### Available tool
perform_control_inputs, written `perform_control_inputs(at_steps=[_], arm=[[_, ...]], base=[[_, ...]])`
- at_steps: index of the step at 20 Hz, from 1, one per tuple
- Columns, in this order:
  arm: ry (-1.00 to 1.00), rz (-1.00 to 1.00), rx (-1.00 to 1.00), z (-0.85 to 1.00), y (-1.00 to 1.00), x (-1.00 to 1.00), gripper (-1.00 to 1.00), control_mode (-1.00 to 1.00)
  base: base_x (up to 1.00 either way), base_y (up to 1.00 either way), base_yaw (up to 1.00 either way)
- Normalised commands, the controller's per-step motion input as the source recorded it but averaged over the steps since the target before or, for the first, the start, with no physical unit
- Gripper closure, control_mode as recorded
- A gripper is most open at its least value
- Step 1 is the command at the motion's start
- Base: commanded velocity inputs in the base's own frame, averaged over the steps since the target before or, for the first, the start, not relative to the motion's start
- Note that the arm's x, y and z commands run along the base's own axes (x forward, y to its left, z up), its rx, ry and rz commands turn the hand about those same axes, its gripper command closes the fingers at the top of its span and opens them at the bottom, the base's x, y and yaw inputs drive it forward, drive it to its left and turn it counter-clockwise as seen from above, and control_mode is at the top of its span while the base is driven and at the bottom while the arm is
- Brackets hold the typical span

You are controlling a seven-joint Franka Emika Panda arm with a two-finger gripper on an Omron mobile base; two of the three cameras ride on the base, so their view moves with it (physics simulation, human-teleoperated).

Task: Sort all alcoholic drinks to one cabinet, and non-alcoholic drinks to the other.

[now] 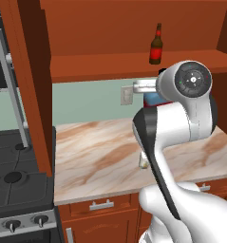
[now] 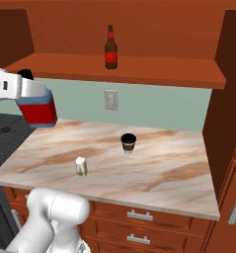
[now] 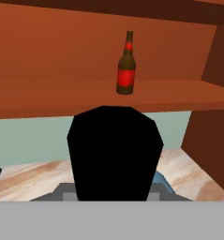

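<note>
Where marble counter [image 2: 154, 163] meets green wall [image 2: 154, 106], red-brown cabinet shelf [image 2: 154, 69] above

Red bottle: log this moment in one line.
end effector: shut on red bottle, lifted | brown bottle: on shelf | carton, cup: on counter

Glossy marble counter [image 2: 154, 163], wooden cabinet [image 2: 154, 29]

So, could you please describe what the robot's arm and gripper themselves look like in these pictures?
The arm is glossy white, built from rounded, tube-like segments with dark grey to black bands at the joints. One joint ends in a round dark cap with concentric rings and tiny red and green marks. No loose cables show. The gripper has a boxy white hand body in the right base view.
</note>
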Motion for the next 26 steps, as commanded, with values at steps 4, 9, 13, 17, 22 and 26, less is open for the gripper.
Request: perform_control_inputs(at_steps=[4,9,13,17,22,26], arm=[[-0.07,0.0,0.05,0.19,0.33,-0.01,1.0,-1.0],[-0.08,0.0,0.07,0.24,0.19,0.0,1.0,-1.0],[-0.06,0.0,0.08,0.25,0.03,0.01,1.0,-1.0],[-0.04,0.0,0.09,0.18,0.0,0.08,1.0,-1.0],[-0.01,0.0,0.08,0.18,0.05,0.06,1.0,-1.0],[0.0,0.0,0.07,0.12,0.07,0.11,1.0,-1.0]], base=[[0.0,0.0,0.0],[0.0,0.0,0.0],[0.0,0.0,0.0],[0.0,0.0,0.0],[0.0,0.0,0.0],[0.0,0.0,0.0]])
